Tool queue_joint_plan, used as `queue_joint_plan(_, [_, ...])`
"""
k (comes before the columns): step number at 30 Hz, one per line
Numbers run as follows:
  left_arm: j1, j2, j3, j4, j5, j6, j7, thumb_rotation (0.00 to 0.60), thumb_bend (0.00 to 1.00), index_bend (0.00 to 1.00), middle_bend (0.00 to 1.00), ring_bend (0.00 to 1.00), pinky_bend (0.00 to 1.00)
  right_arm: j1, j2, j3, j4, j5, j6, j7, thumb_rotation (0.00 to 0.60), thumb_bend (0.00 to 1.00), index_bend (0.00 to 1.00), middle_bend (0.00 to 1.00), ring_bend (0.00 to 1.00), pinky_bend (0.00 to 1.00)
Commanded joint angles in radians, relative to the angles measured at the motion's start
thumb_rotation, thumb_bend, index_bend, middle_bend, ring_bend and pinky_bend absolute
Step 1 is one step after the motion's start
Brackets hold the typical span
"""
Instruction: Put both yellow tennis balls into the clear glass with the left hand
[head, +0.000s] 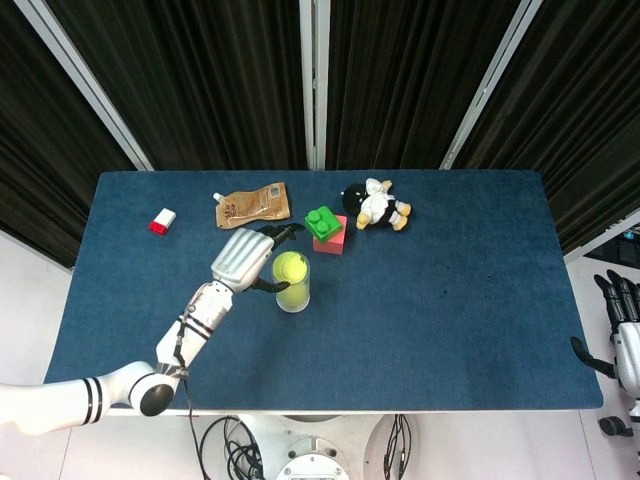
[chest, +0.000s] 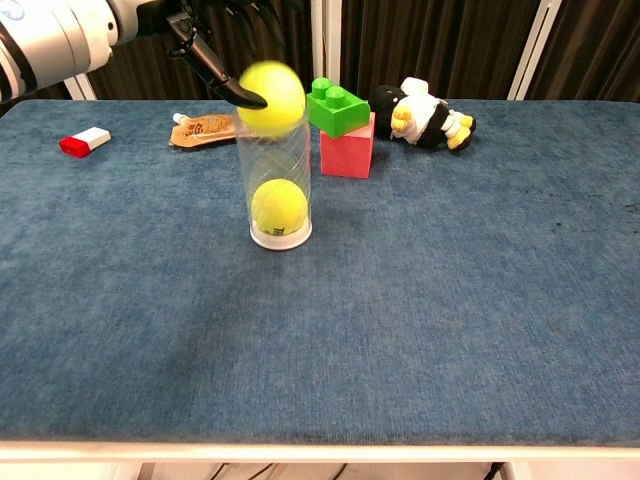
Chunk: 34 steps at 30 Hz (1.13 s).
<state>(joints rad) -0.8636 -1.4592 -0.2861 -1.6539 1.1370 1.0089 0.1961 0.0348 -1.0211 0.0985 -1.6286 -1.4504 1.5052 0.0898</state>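
The left robot hand (chest: 215, 60) is opening its fingers beside the glass (chest: 275, 180). One ball (chest: 278, 207) is sitting inside; the second ball (chest: 271, 96) is blurry at the rim, probably dropping. Next, lifting away gently.

No text can be read; the print on the brown pouch (head: 252, 204) is too small.

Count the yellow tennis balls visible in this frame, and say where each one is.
2. One tennis ball sits at the bottom of the clear glass. The other tennis ball is at the glass's rim, blurred, beside the left hand. None seems hidden.
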Motion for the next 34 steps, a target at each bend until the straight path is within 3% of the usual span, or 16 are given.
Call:
queue_joint_plan(1, [-0.001,0.011,0.004,-0.01,0.009,0.001,0.005,0.6,0.13,0.17,0.28,0.33,0.84,0.001,0.002,0.002,-0.003,0.001,0.001,-0.004,0.6,0.2,0.0,0.0,0.0,0.0])
queue_joint_plan(8, [0.023,0.041,0.004,-0.045,0.029,0.05,0.015,0.6,0.12,0.19,0.28,0.33,0.8,0.002,0.0,-0.002,-0.006,-0.004,-0.002,-0.014,0.6,0.2,0.0,0.0,0.0,0.0])
queue_joint_plan(12, [0.074,0.078,0.023,-0.066,0.106,0.171,0.078,0.6,0.12,0.27,0.29,0.33,0.69,0.001,-0.005,-0.005,-0.003,-0.004,-0.004,-0.014,0.6,0.2,0.0,0.0,0.0,0.0])
queue_joint_plan(15, [0.16,0.135,0.08,-0.068,0.19,0.307,0.167,0.6,0.12,0.34,0.29,0.33,0.58,-0.002,-0.01,-0.01,0.005,-0.013,0.002,-0.015,0.6,0.2,0.0,0.0,0.0,0.0])
queue_joint_plan(18, [0.27,0.197,0.172,-0.056,0.259,0.407,0.186,0.6,0.12,0.37,0.29,0.29,0.49,0.002,-0.015,-0.024,0.027,-0.037,-0.004,-0.021,0.6,0.21,0.0,0.0,0.0,0.0])
queue_joint_plan(21, [0.373,0.24,0.278,0.0,0.328,0.47,0.158,0.6,0.12,0.32,0.25,0.18,0.38,0.012,-0.019,-0.043,0.058,-0.078,-0.018,-0.013,0.6,0.23,0.0,0.0,0.0,0.0])
queue_joint_plan(23, [0.437,0.255,0.343,0.047,0.344,0.488,0.143,0.6,0.12,0.21,0.14,0.06,0.26,0.016,-0.031,-0.05,0.077,-0.1,-0.015,-0.026,0.6,0.24,0.0,0.0,0.0,0.0])
queue_joint_plan(25, [0.497,0.255,0.384,0.079,0.328,0.497,0.133,0.6,0.12,0.11,0.04,0.0,0.15,0.018,-0.044,-0.055,0.081,-0.111,-0.013,-0.042,0.6,0.24,0.0,0.0,0.0,0.0])
queue_joint_plan(28, [0.567,0.237,0.407,0.123,0.299,0.518,0.106,0.6,0.12,0.04,0.0,0.0,0.06,0.023,-0.054,-0.059,0.078,-0.111,-0.024,-0.063,0.6,0.24,0.0,0.0,0.0,0.0])
queue_joint_plan(34, [0.634,0.216,0.404,0.212,0.313,0.55,0.0,0.6,0.12,0.03,0.0,0.0,0.04,0.038,-0.074,-0.054,0.073,-0.095,-0.049,-0.107,0.6,0.24,0.0,0.0,0.0,0.0])
